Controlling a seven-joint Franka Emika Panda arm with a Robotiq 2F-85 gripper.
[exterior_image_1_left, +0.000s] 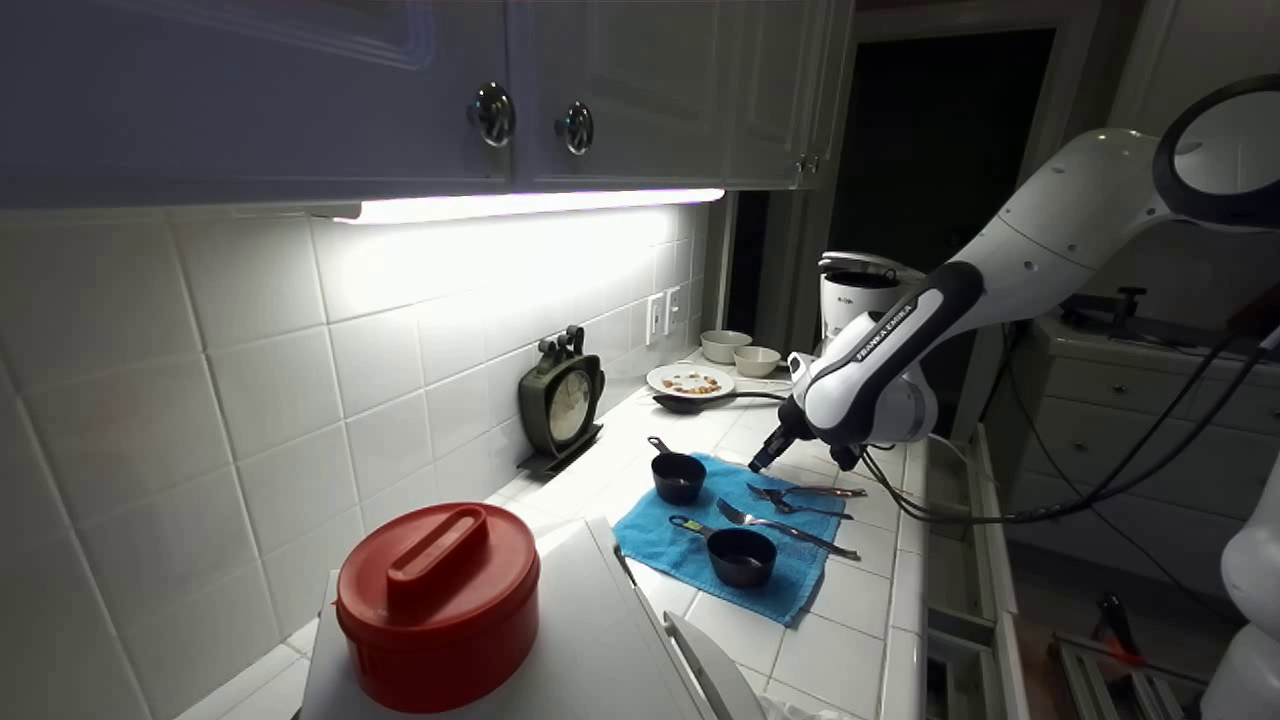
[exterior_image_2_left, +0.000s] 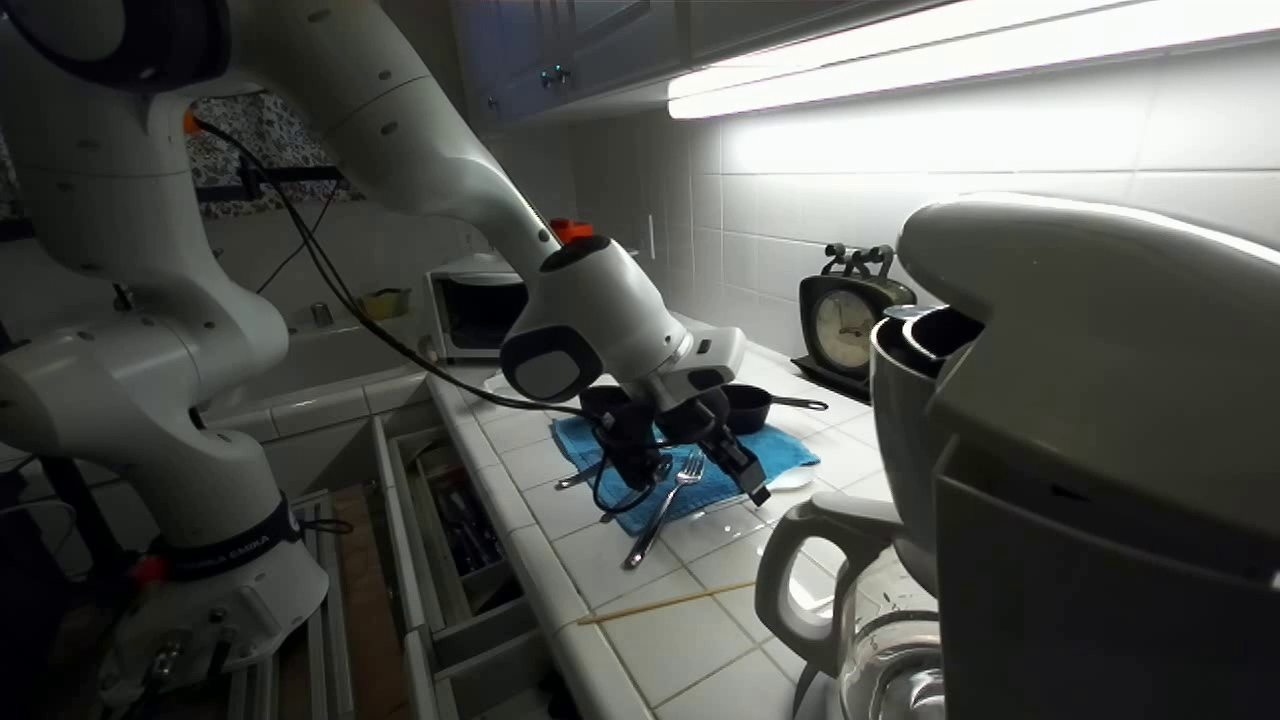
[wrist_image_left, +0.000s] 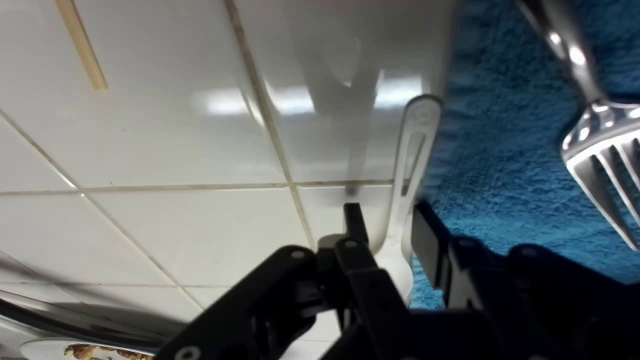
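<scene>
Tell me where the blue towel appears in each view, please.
In an exterior view, the blue towel lies below and slightly right of centre.
In an exterior view, the blue towel sits just below centre, partly hidden.
Wrist view: the blue towel fills much of the right, partly behind the tool.
Shared landmark: a fork on the blue towel.

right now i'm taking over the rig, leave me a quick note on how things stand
Hand: the hand is partly open, jaws either side of the white plastic spoon in the wrist view; no grip shows, and its height above the spoon is hard to judge.
Things: the spoon lies on the tiled counter along the edge of the blue cloth. The nearest fork has its tines on the cloth.
Done: the jaws are lined up with the spoon.
Left: the spoon is not yet gripped, as far as I can see, nor lifted.
</scene>
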